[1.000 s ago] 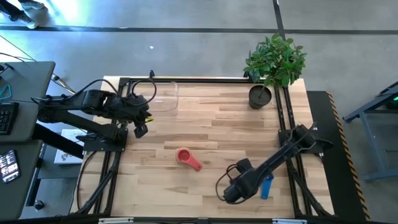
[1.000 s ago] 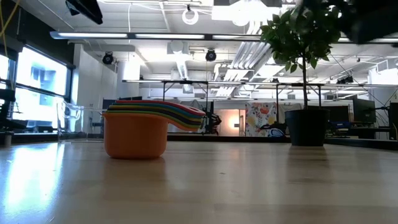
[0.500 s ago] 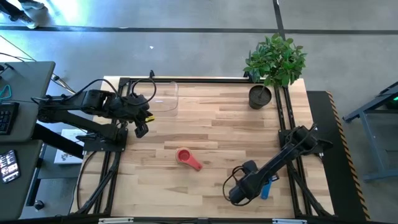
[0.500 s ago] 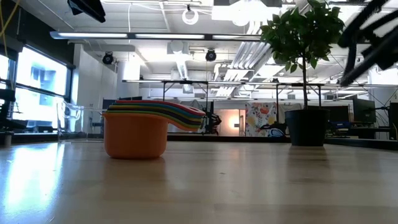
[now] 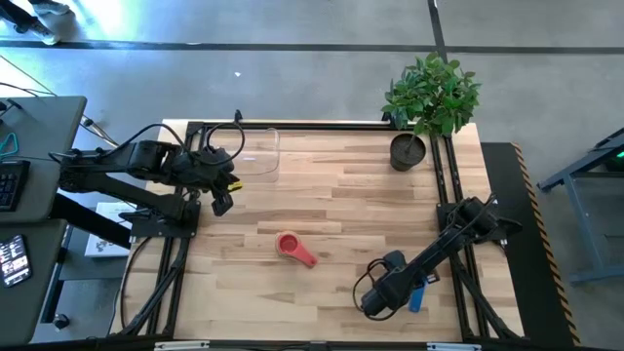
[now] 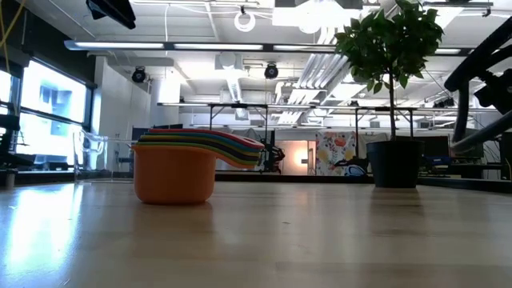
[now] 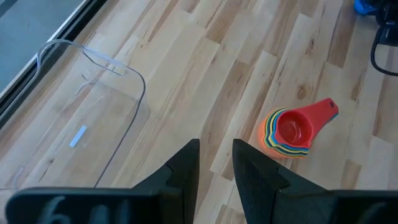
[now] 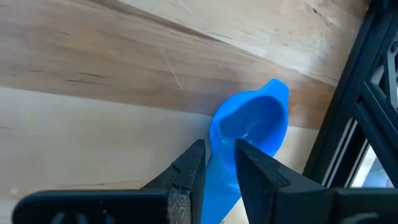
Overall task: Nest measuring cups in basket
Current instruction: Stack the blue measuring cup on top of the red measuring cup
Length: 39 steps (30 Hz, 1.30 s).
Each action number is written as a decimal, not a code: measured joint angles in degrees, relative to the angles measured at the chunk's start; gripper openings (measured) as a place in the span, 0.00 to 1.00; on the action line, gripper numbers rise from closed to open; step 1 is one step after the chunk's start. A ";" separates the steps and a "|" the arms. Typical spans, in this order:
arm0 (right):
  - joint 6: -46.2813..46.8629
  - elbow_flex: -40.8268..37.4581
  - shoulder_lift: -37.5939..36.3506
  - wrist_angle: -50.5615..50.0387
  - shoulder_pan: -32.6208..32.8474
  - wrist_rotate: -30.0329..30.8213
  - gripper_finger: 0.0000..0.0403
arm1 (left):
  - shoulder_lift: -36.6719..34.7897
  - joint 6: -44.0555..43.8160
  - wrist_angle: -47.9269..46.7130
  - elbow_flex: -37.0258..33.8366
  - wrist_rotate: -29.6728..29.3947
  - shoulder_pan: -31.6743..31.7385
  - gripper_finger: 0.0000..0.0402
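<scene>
A nested stack of measuring cups [image 5: 289, 244], red on top and orange outermost [image 6: 174, 172], stands on its base mid-table [image 7: 291, 129]. The blue measuring cup [image 5: 419, 291] lies alone on the table near the right near corner [image 8: 252, 127]. The clear basket [image 5: 255, 151] sits at the far left [image 7: 93, 118]. My right gripper [image 5: 402, 290] is right beside the blue cup, fingers partly open, with blue showing in the slit between them. My left gripper [image 5: 221, 204] waits, partly open, near the basket. My right gripper's partly open fingers [image 8: 189, 167] stand over the blue cup's nearest end [image 8: 222, 180], coming at it slanting from the table's left. Whether they touch it I cannot tell. The cup lies on the table.
A dark round pot with a green plant [image 5: 409, 151] stands at the far right corner [image 6: 394, 162]. Black frame rails run along the table's right edge [image 8: 357, 118] close to the blue cup. Bare wood lies between the stack and the basket.
My right gripper has moved toward the table's right edge, closing on the blue cup, and its arm has come down into the low view's right side. The blue cup and the stack have stayed where they were.
</scene>
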 joint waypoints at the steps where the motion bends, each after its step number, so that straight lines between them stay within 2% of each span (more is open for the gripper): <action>1: -0.03 0.00 0.00 -0.08 0.00 0.09 0.19 | 0.00 0.00 -0.02 0.00 0.00 0.00 0.21; 9: 0.98 -0.08 0.02 -0.31 0.00 3.05 0.19 | 0.00 0.02 -0.02 0.00 -0.02 0.00 0.21; 18: 0.54 -4.04 0.04 4.39 0.02 -1.38 0.19 | 0.00 0.04 -0.02 0.00 -0.02 0.00 0.21; 21: 0.54 -4.04 0.04 4.56 0.02 -1.38 0.15 | 0.00 0.04 -0.02 0.00 -0.02 0.00 0.21; 25: 0.48 -4.09 0.04 4.50 0.00 -1.46 0.03 | 0.00 0.04 -0.03 0.00 -0.04 0.00 0.21; 31: -1.58 -3.50 0.02 4.63 -0.53 -2.10 0.02 | 0.00 0.07 -0.02 0.00 -0.04 0.00 0.21; 34: -2.48 -1.17 -0.78 4.55 -1.52 -0.12 0.02 | 0.00 0.07 -0.04 0.00 -0.04 0.00 0.21; 39: -3.11 5.31 -1.18 0.71 -3.94 6.94 0.01 | 0.00 0.07 -0.04 0.00 -0.02 0.00 0.21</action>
